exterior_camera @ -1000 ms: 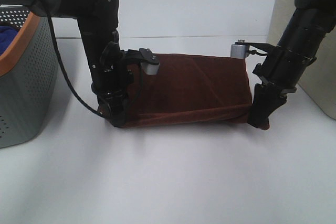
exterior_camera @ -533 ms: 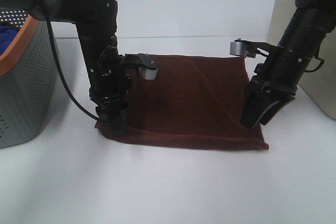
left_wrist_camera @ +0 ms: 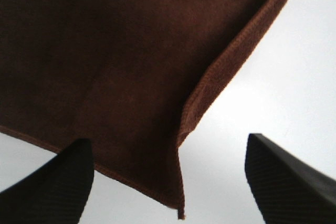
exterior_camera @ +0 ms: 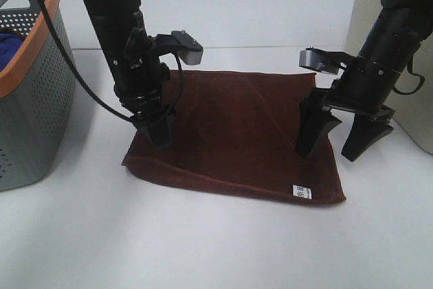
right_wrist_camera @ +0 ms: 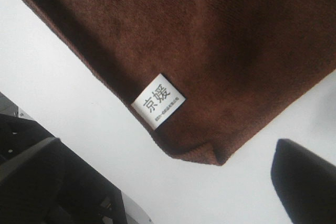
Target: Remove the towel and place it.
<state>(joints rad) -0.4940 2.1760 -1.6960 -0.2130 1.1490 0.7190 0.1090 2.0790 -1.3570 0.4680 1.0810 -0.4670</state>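
both grippers have let go and the left has lifted since a second ago: left gripper [exterior_camera: 161, 133] and right gripper [exterior_camera: 336, 141] hang spread and empty above the towel [exterior_camera: 237, 133], which lies flat on the table [exterior_camera: 216, 248]. placing looks done; next, the arms should pull clear without snagging cloth.

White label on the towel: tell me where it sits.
In the exterior high view, the white label sits at the towel's near right corner, below the right gripper.

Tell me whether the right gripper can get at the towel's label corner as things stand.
Probably yes. The right gripper hangs open just above the towel, and the white label lies uncovered on the near corner below it, with nothing between them.
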